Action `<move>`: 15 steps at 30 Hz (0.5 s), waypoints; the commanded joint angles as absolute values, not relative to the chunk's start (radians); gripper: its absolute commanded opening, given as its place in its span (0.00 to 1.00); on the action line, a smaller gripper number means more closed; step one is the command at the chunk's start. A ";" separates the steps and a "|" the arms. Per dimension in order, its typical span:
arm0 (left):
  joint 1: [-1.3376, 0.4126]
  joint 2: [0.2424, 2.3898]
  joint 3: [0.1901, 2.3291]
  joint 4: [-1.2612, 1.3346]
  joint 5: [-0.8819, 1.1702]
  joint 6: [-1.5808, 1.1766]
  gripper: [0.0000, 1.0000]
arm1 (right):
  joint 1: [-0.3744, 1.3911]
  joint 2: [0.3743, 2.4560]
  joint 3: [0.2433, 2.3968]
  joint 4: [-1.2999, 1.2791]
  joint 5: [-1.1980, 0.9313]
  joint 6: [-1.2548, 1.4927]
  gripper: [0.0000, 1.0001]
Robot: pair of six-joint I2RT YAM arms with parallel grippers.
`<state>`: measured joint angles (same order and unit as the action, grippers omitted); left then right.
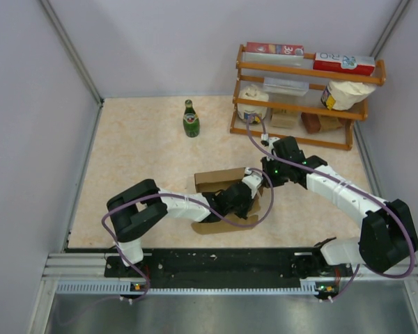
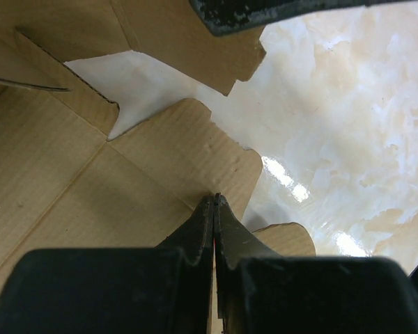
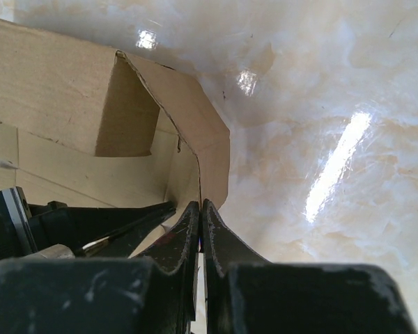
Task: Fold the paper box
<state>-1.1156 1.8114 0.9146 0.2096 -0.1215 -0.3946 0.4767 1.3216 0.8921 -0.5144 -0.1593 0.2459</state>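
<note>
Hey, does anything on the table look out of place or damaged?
Nothing stands out. The paper box is half folded, one wall raised, with the left gripper shut against the card and the right gripper pinching a flap. The green bottle stands upright; nothing looks spilled or torn.

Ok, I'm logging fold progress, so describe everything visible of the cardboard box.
The cardboard box is plain brown corrugated card, unprinted: a die-cut sheet with notched flaps, partly folded. One long wall stands up; other panels lie flat on the table, near its middle. The left gripper is shut against the card, and the right gripper pinches a flap edge, closed on it.
</note>
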 commanded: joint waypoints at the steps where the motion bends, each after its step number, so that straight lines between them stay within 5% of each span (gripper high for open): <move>1: -1.115 1.830 0.928 0.252 -0.130 -0.402 0.00 | 0.469 1.287 0.928 -0.497 -0.204 0.247 0.00; 15: -1.115 1.844 0.948 0.258 -0.115 -0.411 0.00 | 0.472 1.270 0.870 -0.483 -0.278 0.279 0.00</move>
